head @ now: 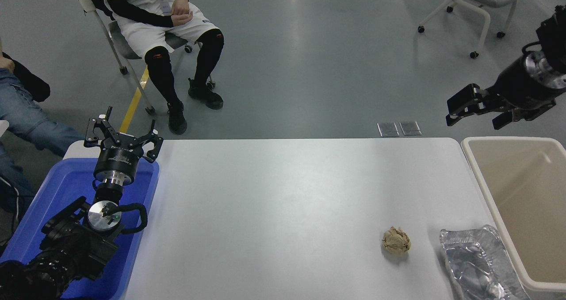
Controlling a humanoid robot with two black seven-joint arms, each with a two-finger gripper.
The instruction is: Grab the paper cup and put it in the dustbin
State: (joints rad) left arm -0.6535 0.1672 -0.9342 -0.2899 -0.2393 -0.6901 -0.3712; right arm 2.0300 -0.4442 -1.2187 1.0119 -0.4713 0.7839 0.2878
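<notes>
The beige dustbin stands against the table's right edge, partly cut off by the picture's right side. No paper cup shows anywhere in view, neither on the table nor in the visible part of the dustbin. My right gripper hangs in the air beyond the dustbin's far left corner, pointing nearly straight down, open and empty. My left gripper is parked at the lower left over the blue bin, open and empty.
A crumpled tan paper ball lies on the white table at the front right. A crinkled foil tray sits beside the dustbin. A blue plastic bin is at the left. A person sits on a chair beyond the table; another person's legs are at the left edge.
</notes>
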